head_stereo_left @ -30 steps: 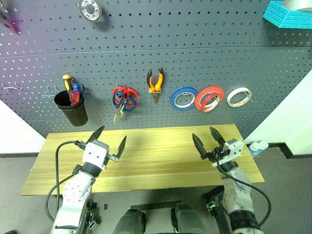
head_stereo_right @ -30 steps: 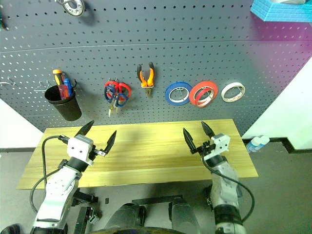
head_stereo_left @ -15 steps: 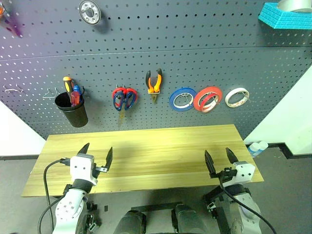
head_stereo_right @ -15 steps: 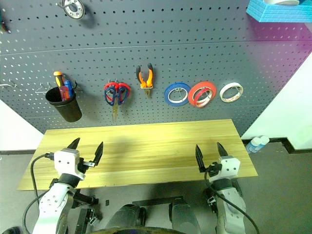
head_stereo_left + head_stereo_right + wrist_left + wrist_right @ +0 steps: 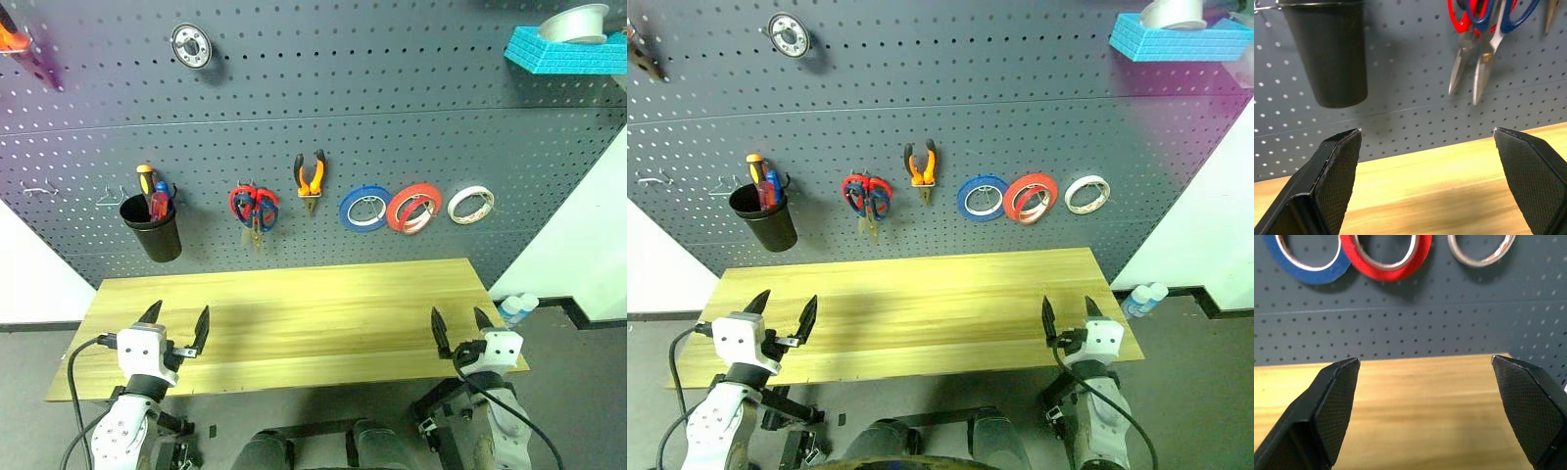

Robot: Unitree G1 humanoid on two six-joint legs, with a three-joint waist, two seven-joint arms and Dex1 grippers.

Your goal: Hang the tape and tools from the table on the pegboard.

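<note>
On the pegboard [image 5: 392,117] above the table [image 5: 294,318], pliers [image 5: 311,176], scissors [image 5: 255,208] and red tape [image 5: 414,208] hang well beyond the left gripper [image 5: 176,323] and right gripper [image 5: 457,328], both wide open, empty, and lower than a second ago.

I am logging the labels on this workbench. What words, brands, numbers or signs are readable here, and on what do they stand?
None can be read.
The tape rolls, pliers, scissors, black cup and pegboard show no legible print.
</note>
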